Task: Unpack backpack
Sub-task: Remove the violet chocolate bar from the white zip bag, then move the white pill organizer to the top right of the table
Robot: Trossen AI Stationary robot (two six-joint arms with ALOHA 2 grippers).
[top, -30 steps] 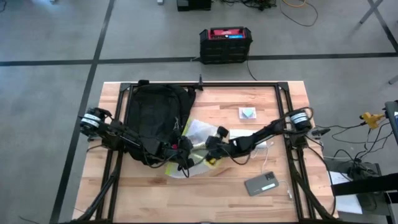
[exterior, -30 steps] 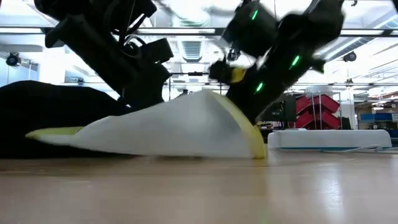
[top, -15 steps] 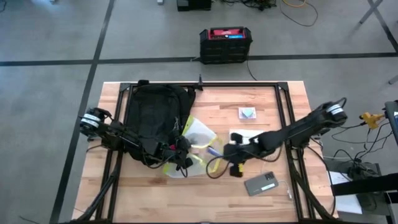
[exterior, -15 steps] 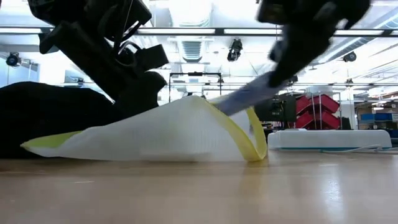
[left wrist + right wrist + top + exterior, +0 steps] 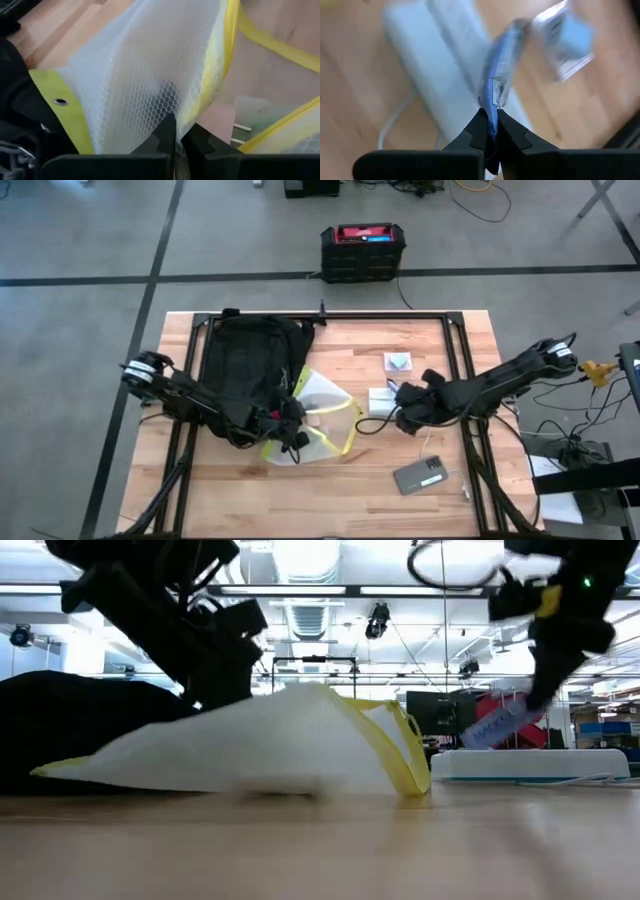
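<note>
The backpack [image 5: 252, 375] lies flat at the desk's [image 5: 420, 345] back left, and the unpacking looks well under way: a white-and-yellow mesh pouch [image 5: 318, 423] lies beside it on the wood, while a white flat item [image 5: 383, 398], a small pale packet [image 5: 398, 361] and a grey phone [image 5: 423, 475] already lie to the right. Whether more is inside the bag cannot be seen. The left end effector [image 5: 172, 150] sits low beside the bag, fingers pinched together on the pouch's mesh. The right end effector [image 5: 489, 131], stretched inward over the white item, is clamped on a thin blue packet [image 5: 501, 75], probably about to set it down
</note>
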